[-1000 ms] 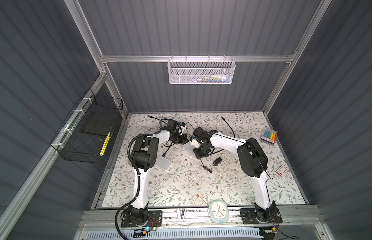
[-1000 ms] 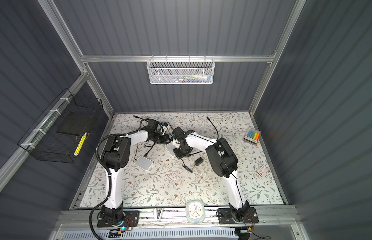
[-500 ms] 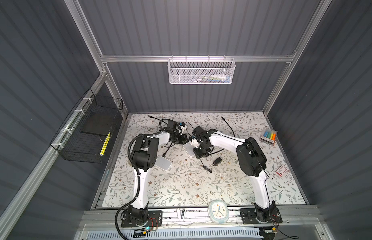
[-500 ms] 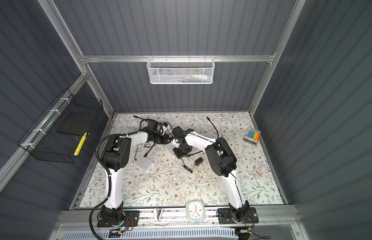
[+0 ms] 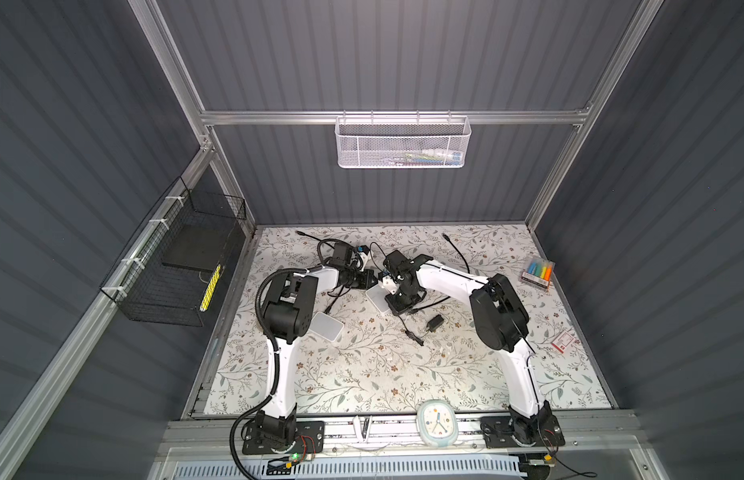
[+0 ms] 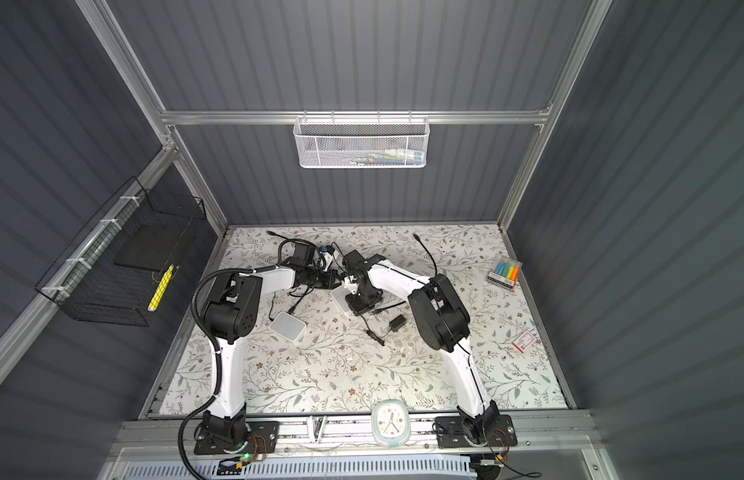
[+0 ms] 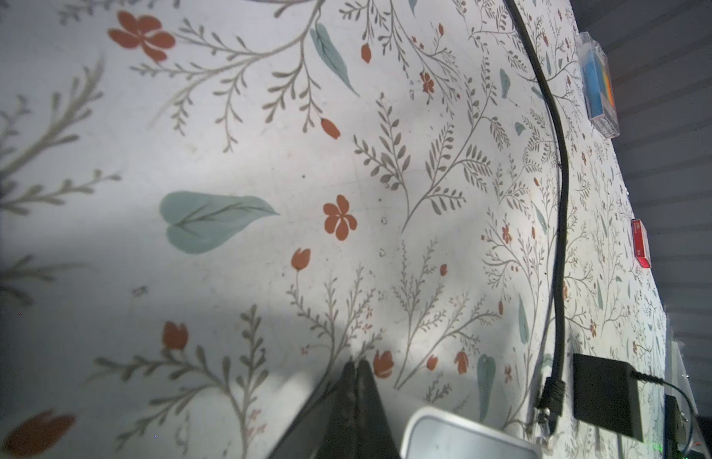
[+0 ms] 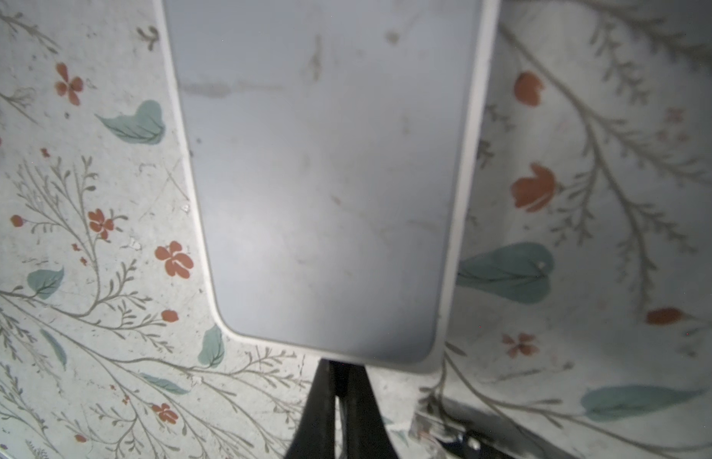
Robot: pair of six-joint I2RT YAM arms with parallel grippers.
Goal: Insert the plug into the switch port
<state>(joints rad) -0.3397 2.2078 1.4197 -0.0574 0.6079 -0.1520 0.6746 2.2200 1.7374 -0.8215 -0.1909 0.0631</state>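
My left gripper (image 7: 353,367) lay low over the mat (image 7: 266,159), jaws pressed together on nothing, just beside a corner of the white switch (image 7: 465,435). My right gripper (image 8: 339,369) had its jaws all but touching, closed on the thin black plug, with the tips at the switch's short edge. I judge I had set the left one there to brace the switch, so it would not slide when the right one pushed the plug in.

The plug (image 7: 548,417) was in my right grip. The end of another black cable lay loose on the mat, just beside the switch, with a black adapter (image 7: 606,393) beyond it. The right jaws already held the plug, but I could not tell whether the insertion had begun.

The left wrist view gave me the loose cable's boot and its run. The right wrist view gave the switch's bare top and what I took for the loose cable's clear tip beside a corner, but no ports. Only the top views showed both arms meeting at the switch, and a second white box (image 5: 326,327) lying apart from it.
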